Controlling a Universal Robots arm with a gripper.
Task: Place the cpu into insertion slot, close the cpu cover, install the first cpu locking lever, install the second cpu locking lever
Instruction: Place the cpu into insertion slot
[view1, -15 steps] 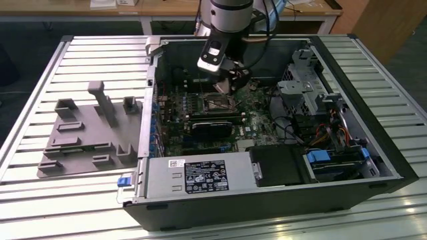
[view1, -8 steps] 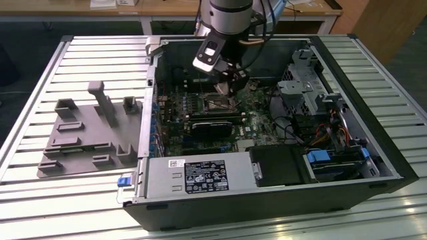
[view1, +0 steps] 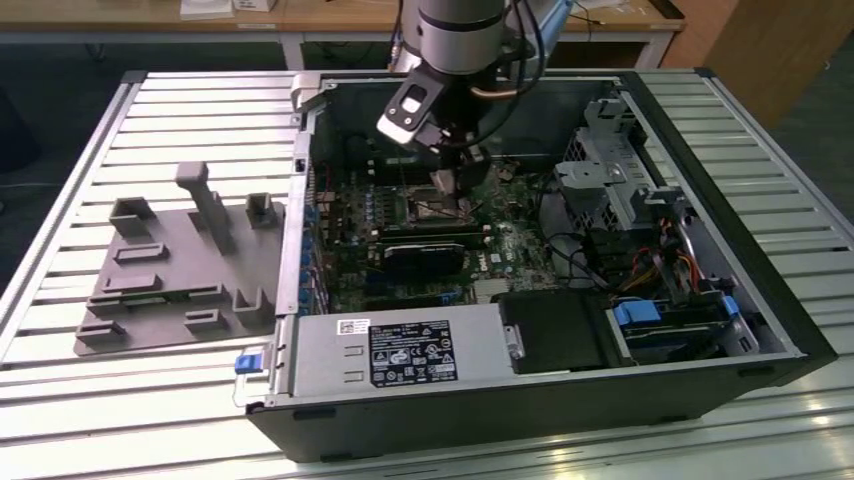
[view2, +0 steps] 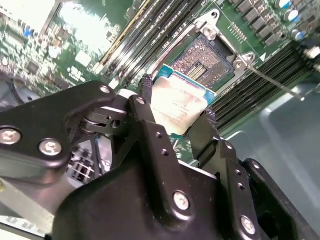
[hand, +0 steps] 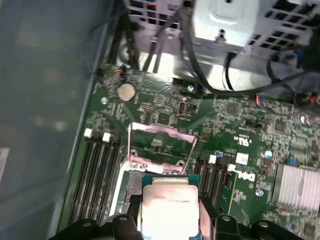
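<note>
The black jaws were clamped on opposite edges of the small flat square cpu (view2: 180, 107) with its silvery-grey metal top, which also showed in the first wrist view (hand: 169, 207). The chip was held in the air over the green motherboard (hand: 235, 120), not seated.

Just beyond it lay the small square insertion slot (view2: 207, 60) with its dark centre, open and unoccupied. In the exterior view the slot (view1: 430, 208) sat directly below the arm's tool. The thin square silver-grey cpu cover (hand: 161, 145), a frame with a large window, was swung back clear of the slot. A thin metal locking lever (view2: 277, 82) was unlatched at one side of it.

The board sat inside an open black computer case (view1: 747, 300) resting on the slatted metal table (view1: 107, 420).

Risks noted:
- In the second wrist view the chip's edges appeared skewed to the slot's edges. Lowered that way, a corner could land on the contact field and bend the contacts.
- The grip was on the chip's thin edges alone. A slip would drop it onto the slot or the board.
- The long memory slots (view2: 145, 35) lay close beside the slot. The jaws could strike them on descent.
</note>
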